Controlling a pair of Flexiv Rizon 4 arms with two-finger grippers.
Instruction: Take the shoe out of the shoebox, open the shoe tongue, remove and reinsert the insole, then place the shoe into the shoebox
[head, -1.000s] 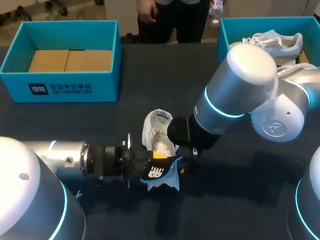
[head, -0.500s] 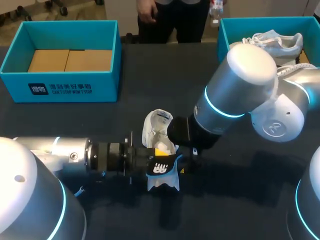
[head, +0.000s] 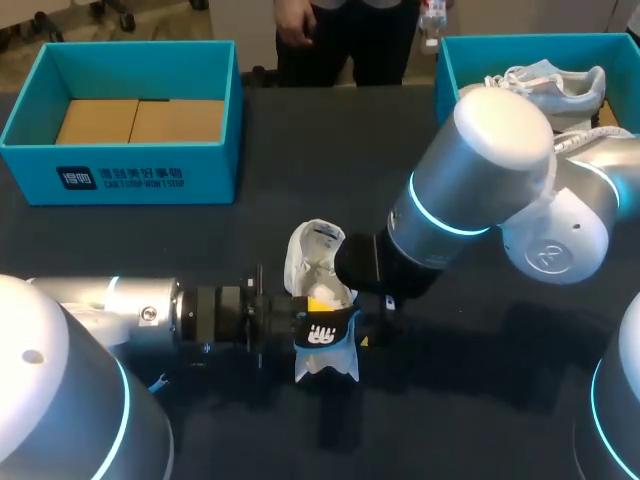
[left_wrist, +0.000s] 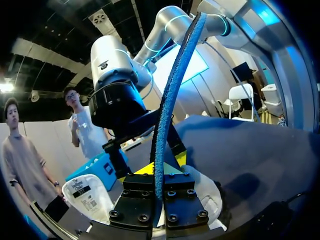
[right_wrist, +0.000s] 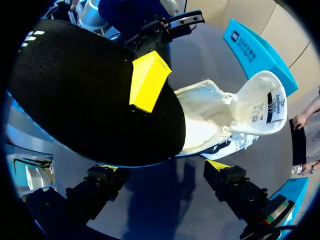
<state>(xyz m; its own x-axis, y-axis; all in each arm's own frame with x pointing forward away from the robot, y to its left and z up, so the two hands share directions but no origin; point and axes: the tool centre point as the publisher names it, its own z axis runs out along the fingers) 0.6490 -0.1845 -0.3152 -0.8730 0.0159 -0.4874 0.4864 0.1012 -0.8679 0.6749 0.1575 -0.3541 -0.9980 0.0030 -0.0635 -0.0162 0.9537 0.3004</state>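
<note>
Left arm (head: 130, 315) lies low and level over the near tabletop (head: 250, 230). Its tool (head: 318, 312) is pinching the black insole (head: 322, 338) at the near end of the white shoe (head: 312, 262), which sits mid-tabletop. Open room out to the far teal shoeboxes (head: 140, 180). Right arm (head: 470, 190) bends down over the shoe, its tool (right_wrist: 165, 167) spread wide and holding nothing.

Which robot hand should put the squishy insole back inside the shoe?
Left, probably. The left hand pinches the black insole, right beside the white shoe with its tongue flipped open. The right hand is open by the shoe, holding nothing.
</note>
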